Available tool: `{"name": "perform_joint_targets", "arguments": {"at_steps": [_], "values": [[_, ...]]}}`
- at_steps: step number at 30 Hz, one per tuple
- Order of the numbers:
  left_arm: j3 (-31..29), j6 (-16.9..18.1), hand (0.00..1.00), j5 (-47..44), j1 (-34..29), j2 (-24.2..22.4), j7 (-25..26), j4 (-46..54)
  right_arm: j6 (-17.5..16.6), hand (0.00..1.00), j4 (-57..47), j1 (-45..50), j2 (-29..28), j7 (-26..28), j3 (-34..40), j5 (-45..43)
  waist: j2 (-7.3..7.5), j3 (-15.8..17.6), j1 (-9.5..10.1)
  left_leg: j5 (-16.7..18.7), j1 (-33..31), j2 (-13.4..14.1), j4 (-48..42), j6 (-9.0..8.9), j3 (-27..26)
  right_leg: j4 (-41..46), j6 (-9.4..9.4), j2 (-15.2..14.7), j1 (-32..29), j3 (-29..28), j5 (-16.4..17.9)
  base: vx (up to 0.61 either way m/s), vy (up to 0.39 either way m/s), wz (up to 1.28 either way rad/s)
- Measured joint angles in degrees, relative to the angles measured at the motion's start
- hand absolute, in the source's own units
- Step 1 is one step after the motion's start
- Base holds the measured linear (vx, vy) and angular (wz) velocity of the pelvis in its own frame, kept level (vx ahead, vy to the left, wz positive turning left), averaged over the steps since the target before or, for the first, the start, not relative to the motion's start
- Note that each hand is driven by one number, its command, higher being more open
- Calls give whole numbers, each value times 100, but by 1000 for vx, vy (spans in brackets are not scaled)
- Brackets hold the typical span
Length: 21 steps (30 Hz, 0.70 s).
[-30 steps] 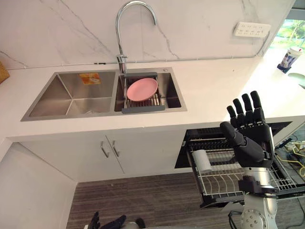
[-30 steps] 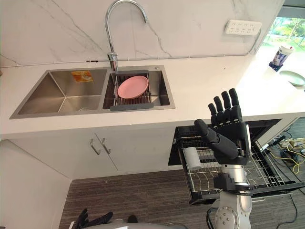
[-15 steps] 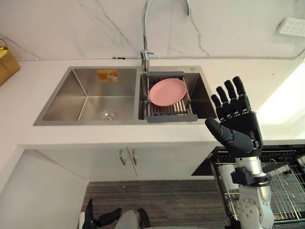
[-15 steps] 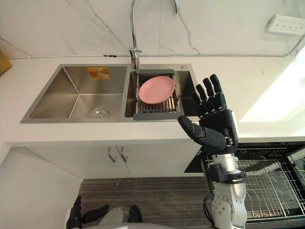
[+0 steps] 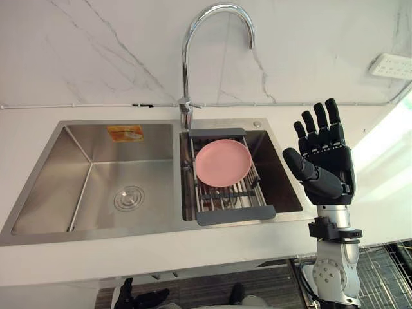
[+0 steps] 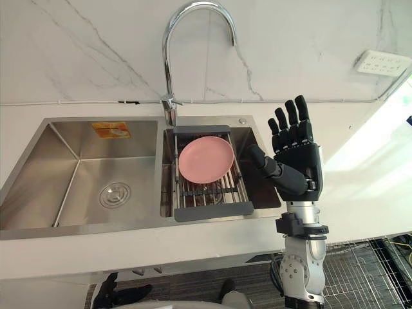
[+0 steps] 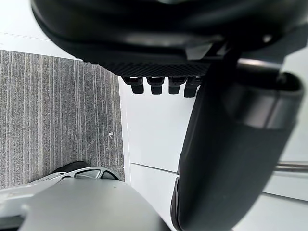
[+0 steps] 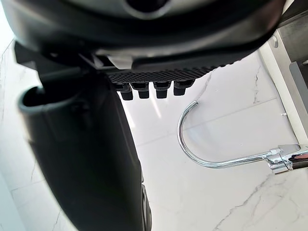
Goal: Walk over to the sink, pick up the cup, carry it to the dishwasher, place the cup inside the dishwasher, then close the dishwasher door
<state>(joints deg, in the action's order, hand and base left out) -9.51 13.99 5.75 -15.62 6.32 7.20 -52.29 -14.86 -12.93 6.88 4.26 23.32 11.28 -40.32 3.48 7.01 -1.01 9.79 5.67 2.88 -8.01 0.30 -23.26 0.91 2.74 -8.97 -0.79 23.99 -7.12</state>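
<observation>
So the robot is right at the sink (image 5: 90, 177), a steel double-basin one set in the white desk (image 5: 161, 248), with the tall curved faucet (image 5: 193, 38) at the back edge between the two basins. The left basin has a round drain (image 5: 129, 197) and an orange sticker (image 5: 125, 132) on its back wall. The right basin has a grey drain rack (image 5: 235, 212) across it with a pink plate (image 5: 223, 162) lying on it. The right hand (image 5: 325, 164) is held upright in front of the sink's right edge, fingers straight up and a bit fanned, thumb sticking out toward the plate, nothing in it. Its wrist view backs that up: the fingertips (image 8: 149, 90) sit in a straight row, and past them you get the faucet's arch against the marble wall (image 8: 231, 211), an angle the head views don't give. The left hand (image 5: 138, 299) hangs low under the desk's front edge at the lower left, fingers loose and not holding anything. Its own wrist view looks past straight fingertips (image 7: 159, 86) at the grey striped floor (image 7: 57, 110) and a white cabinet front (image 7: 149, 130). Both eye views catch a bit of the wire dishwasher rack (image 6: 360, 277) below the desk's right front corner, plus a white socket strip (image 5: 391, 65) on the wall up right. Honestly can't tell where the cup is; neither hand has it.
</observation>
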Motion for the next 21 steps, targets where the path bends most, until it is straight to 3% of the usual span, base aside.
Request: {"name": "perform_joint_targets", "arguments": {"at_steps": [6,9,12,13,14,15,21], "values": [[-159,-3,100,-68,154,-20,-135,-257,36,100,-132,10,153,-80,231,462,-33,20,-11,-7,-81,20,59,-16,-131,-604,-3,155,80,-120,-304,-11,-6,-13],[-342,-21,100,-339,255,-20,-226,-481,181,100,-172,8,502,-330,506,1408,-38,18,-52,-25,-72,66,69,-44,-149,-609,-4,218,58,-300,-304,25,-7,-5],[-501,-122,100,-494,373,-11,-257,-680,461,100,-460,-23,1058,-533,586,2986,-38,7,-119,-47,-128,79,92,-70,-149,-611,-2,247,-19,-611,-303,-9,4,-2],[-538,-206,100,-570,376,-11,-259,-719,519,100,-667,-76,1357,-551,515,3994,-37,6,-159,-62,-122,82,95,-74,-148,-612,-2,247,-23,-635,-303,-36,3,-5],[-540,-217,100,-578,376,-11,-259,-722,522,100,-688,-84,1401,-550,501,4096,-37,6,-159,-63,-118,83,97,-75,-145,-612,-2,247,-22,-639,-303,-56,-1,-8],[-568,-274,100,-581,379,-9,-259,-756,531,100,-819,-226,1758,-495,349,4815,-33,-3,-161,-73,-97,84,95,-72,-104,-613,-2,257,-6,-659,-303,-43,-2,-4],[-706,-429,100,-582,377,-18,-265,-888,488,100,-1339,-891,2483,162,-203,5835,-4,-103,-144,-112,-67,75,127,-58,-40,-616,-10,243,43,-651,-305,-88,10,3]]}}
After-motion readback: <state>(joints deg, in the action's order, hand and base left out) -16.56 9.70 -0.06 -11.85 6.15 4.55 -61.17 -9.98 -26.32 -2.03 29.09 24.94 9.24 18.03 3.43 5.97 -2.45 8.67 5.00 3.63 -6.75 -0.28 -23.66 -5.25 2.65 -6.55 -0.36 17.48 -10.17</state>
